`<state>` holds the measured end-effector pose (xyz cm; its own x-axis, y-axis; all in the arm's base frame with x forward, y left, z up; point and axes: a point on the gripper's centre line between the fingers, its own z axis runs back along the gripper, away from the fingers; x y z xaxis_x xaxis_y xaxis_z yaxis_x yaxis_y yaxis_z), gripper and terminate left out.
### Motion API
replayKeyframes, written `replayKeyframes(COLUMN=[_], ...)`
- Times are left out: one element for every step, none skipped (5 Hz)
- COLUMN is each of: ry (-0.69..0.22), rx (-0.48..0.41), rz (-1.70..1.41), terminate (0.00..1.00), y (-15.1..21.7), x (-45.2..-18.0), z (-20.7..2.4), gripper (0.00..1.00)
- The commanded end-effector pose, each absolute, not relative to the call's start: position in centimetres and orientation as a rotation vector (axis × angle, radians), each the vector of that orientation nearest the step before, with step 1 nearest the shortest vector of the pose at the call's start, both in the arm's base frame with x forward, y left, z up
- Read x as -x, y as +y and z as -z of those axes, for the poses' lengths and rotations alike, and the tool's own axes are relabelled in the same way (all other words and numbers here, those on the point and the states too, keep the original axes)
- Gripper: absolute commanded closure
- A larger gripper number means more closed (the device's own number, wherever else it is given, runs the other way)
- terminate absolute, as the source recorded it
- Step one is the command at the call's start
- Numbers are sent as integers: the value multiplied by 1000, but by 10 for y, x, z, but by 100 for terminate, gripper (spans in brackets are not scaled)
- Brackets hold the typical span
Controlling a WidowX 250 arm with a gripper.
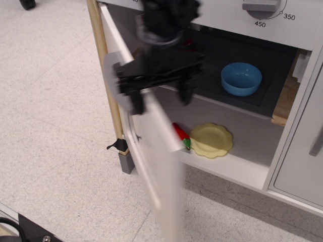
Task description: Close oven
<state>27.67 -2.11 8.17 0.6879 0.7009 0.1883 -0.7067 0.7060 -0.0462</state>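
I saw the oven's door (151, 136) blurred, swung partway across the opening, roughly halfway shut, its top edge under my gripper (159, 88). The gripper's black fingers (135, 101) stood wide apart, straddling that edge and gripping nothing. At four o'clock from the gripper, on the lower shelf, lay a red pepper (180, 135) touching a yellow plate (211, 140). At two o'clock sat a blue bowl (241, 78).

- Floor (55, 101): pale speckled tile with thin grout lines, evenly lit.
- Cabinet door (303, 161): white, grey handle, at right edge.
- Dial (260, 6): grey, numbered 350 and 450, on white panel.
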Motion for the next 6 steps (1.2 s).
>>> replayKeyframes(ry=[-295,-317,-338,-319,-314,-269], rx=[47,60,99,125,125,59], rz=[-918,-906,-797,-762,-700,-580], terminate=[0,0,0,0,0,0], y=[-58,-64,-69,-72,-65,-49], x=[-344,-347,-330,-310,-290,-273], z=[-107,-118,-139,-150,-141,-106], gripper=[0,0,0,0,0,0])
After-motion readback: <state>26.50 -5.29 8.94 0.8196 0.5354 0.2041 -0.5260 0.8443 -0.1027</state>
